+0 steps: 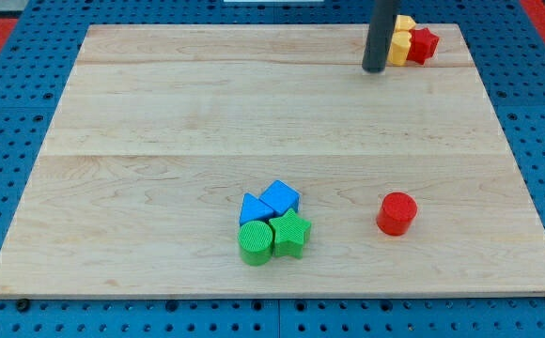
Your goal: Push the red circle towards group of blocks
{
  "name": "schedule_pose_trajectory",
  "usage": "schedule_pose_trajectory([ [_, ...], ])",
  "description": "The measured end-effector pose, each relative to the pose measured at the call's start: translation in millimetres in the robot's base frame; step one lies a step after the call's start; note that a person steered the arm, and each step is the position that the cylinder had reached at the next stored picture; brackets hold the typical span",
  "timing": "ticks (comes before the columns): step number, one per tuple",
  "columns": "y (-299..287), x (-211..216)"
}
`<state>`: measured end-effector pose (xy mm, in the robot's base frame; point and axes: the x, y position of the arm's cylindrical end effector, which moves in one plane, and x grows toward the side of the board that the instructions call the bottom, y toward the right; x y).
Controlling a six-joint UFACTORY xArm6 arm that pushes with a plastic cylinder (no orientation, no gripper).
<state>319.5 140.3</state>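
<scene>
Red circle (397, 213): short upright cylinder, flat round top, plain red, standing alone on the worktop (160, 122). Taking it as landmark: group of blocks sits to its left w/ bare wood between, well apart. Group = blue cube (280, 197), blue triangle-ish block (253, 209), green cylinder (256, 242), green star (291, 233), all touching or nearly so. Worktop's bottom edge is near below the circle; right edge further off, w/ open wood on that side. Far above it, near the top edge: my tip (374, 69), just left of two yellow blocks (401, 44) and a red star (424, 43). No gripper on this arm, only the rod.
</scene>
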Motion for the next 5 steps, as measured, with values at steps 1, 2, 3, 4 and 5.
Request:
schedule_pose_trajectory([
  [1, 58.0, 48.7],
  [2, 94.7, 102.9],
  [3, 114.8, 158.2],
  [4, 98.0, 207.0],
  [5, 28.7, 218.7],
])
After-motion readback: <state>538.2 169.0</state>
